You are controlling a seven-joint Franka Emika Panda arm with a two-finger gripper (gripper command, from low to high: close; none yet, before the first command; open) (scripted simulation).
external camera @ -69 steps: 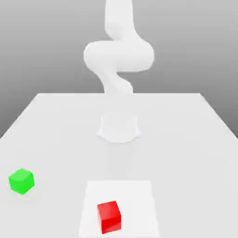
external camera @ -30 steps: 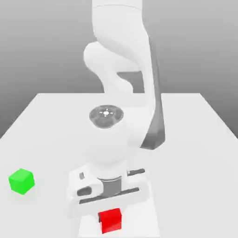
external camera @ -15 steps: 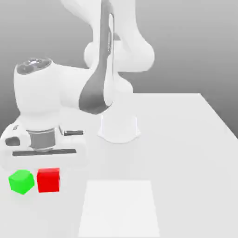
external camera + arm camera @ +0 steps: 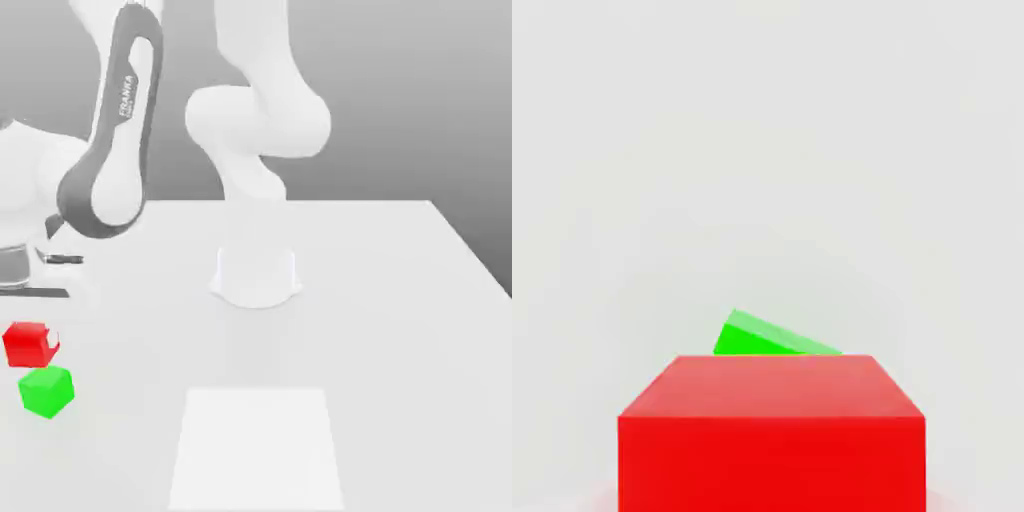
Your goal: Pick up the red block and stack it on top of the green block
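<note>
Red block (image 4: 30, 343) clamped in the closed gripper (image 4: 32, 322), raised off the white table (image 4: 380, 330), just above and slightly behind the green block (image 4: 46, 391); blocks apart.

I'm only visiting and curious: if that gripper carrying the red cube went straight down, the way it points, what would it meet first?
Probably the green block: the red block hangs just above it, slightly offset, so depth is uncertain.
</note>
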